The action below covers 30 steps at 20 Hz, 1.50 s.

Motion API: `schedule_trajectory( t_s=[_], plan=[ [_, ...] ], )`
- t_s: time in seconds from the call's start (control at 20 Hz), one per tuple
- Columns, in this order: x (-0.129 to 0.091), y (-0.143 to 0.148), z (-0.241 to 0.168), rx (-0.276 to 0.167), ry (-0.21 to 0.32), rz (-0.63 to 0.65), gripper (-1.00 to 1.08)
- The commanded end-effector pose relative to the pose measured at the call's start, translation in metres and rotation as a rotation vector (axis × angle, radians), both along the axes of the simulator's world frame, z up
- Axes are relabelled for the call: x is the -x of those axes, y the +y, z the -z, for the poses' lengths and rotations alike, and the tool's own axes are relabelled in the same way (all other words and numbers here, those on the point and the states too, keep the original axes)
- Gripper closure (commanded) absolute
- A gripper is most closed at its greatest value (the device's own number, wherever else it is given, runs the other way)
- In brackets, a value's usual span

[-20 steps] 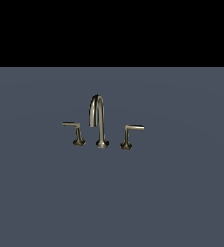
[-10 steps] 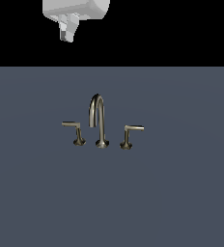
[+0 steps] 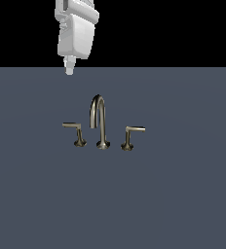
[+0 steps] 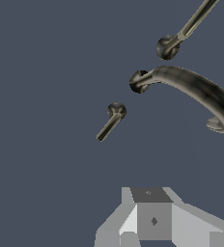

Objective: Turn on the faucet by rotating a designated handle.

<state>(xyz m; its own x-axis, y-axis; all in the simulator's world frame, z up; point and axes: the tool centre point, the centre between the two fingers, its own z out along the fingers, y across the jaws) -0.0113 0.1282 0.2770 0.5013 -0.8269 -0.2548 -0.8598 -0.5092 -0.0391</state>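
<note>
The faucet (image 3: 102,124) stands near the middle of the flat grey bench (image 3: 183,194), three separate brushed-metal pieces in a row: a tall gooseneck spout (image 3: 100,119) in the centre and a short lever on each side. The handle (image 3: 75,132) to be turned is the one on the exterior view's left, its thin arm jutting outward toward that side from a post on a flared base. The other lever (image 3: 131,136) mirrors it on the exterior view's right. From the wrist view the handle (image 4: 110,122) shows from above as a small round cap with a slim bar running off it.

I judge it to be rigid metal, fixed to the bench and free only to swing about its post. It looks smooth and probably slippery, and the arm is narrow, so a pinch would have little to bite on. The far end of the arm seems the best place to push or grip, since that gives the most leverage.

The claw (image 3: 69,67) hangs high above the bench, well apart from the handle and beyond it, touching nothing and carrying nothing. Only a short pale tip shows below the white hand in the exterior view, and the wrist view shows just grey housing, so I cannot tell how wide its fingers stand.
</note>
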Motion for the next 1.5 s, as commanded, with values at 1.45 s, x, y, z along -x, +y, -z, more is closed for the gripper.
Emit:
schedule_trajectory(
  t_s=[1.45],
  plan=[
    [-0.069, 0.029, 0.184, 0.263, -0.011, 0.670, 1.08]
  ],
)
